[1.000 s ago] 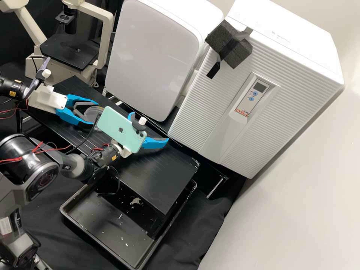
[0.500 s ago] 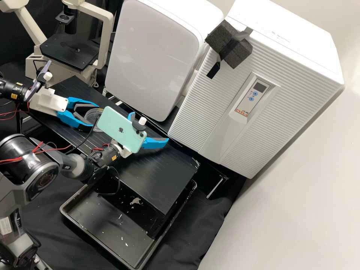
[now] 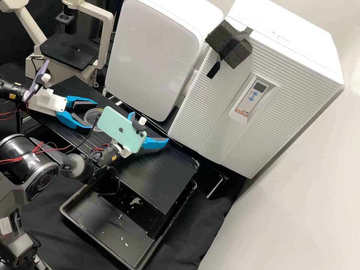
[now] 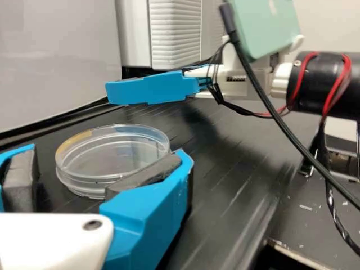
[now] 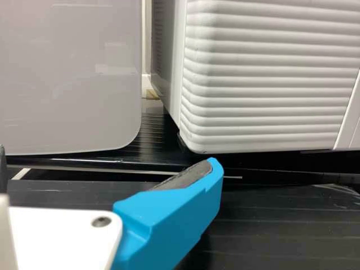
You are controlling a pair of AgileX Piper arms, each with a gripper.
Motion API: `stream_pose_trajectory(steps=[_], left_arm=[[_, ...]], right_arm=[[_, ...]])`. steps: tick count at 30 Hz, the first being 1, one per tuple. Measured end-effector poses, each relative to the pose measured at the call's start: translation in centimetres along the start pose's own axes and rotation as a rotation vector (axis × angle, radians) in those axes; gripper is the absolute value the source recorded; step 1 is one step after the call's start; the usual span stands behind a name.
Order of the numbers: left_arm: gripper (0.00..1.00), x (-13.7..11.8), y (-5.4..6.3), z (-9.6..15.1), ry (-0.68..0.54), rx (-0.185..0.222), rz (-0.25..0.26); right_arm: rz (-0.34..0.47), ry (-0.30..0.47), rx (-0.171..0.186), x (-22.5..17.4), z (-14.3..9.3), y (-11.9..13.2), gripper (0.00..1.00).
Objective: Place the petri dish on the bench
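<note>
In the high view, a clear round petri dish (image 3: 91,119) lies flat on the black bench (image 3: 165,176). My left gripper (image 3: 93,115) is open beside it, its fingers apart at the dish's near side. The left wrist view shows the dish (image 4: 112,151) in front of my left gripper (image 4: 105,156), with one dark pad overlapping its rim; whether they touch, I cannot tell. Partly behind the green phone on its arm, my right gripper (image 3: 150,126) stands open over the bench. Nothing is between the fingers of my right gripper (image 5: 107,164) in the right wrist view.
Behind the bench stand a white panelled box (image 3: 153,56) and a ribbed white appliance (image 3: 255,86). A microscope (image 3: 69,52) is at the back left. A black tray (image 3: 101,221) sits at the front, and a black cable (image 4: 287,129) hangs by the right arm.
My left gripper's fingers have spread and drawn back slightly from the dish. The dish sits a little lower in the high view than a second ago. The right arm has kept still.
</note>
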State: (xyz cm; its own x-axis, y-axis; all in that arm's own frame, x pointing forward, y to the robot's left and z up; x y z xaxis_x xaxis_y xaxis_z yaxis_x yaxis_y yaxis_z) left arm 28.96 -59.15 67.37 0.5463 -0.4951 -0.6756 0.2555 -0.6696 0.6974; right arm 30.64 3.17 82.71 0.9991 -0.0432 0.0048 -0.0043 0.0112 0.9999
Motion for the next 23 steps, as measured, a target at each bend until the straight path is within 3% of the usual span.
stream_pose_trajectory(steps=[5,8,13,17,20,23], left_arm=[[1.00,-1.7,0.4,0.6,0.031,0.089,0.041],[1.00,-2.9,1.1,0.9,0.070,0.137,0.119],[1.00,-4.9,2.2,1.0,0.145,0.156,0.260],[1.00,-6.1,2.2,0.3,0.257,0.159,0.345],[1.00,-6.7,2.0,-0.2,0.341,0.167,0.376],[1.00,-7.1,1.9,-1.0,0.414,0.136,0.408]], right_arm=[[0.000,0.000,0.000,0.0,0.0,0.0,1.00],[0.000,0.000,0.000,0.0,0.0,0.0,1.00],[0.000,0.000,0.000,0.0,0.0,0.0,1.00],[0.000,0.000,0.000,0.0,0.0,0.0,1.00],[0.000,0.000,0.000,0.0,0.0,0.0,1.00],[0.000,0.000,0.000,0.0,0.0,0.0,1.00]])
